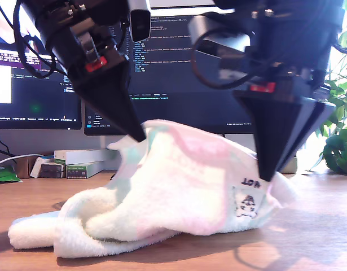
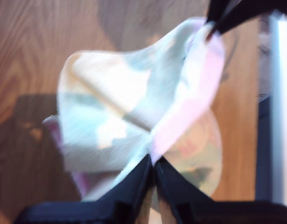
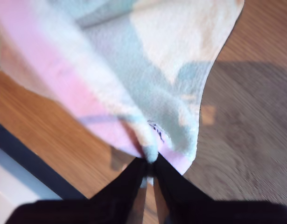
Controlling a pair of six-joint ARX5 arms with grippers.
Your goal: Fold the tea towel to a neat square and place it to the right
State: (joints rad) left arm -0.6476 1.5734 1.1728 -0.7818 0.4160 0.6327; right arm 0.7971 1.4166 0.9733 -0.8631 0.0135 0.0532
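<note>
My first gripper [image 2: 154,164] and my second gripper [image 3: 150,164] are each pinching an edge of the fluffy white terry tea towel [image 1: 179,192] with pink and mint-green bands. It is draping across the middle of the exterior view, sagging onto the brown wooden table [image 1: 308,237].

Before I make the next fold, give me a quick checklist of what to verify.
1. My first hand pinching the towel: ok.
2. My second hand pinching the edge near the lettering: ok.
3. Towel lying flat: not ok, bunched on the table.
4. Bare table at the exterior view's right: ok.
5. Corners lined up: cannot tell.
</note>
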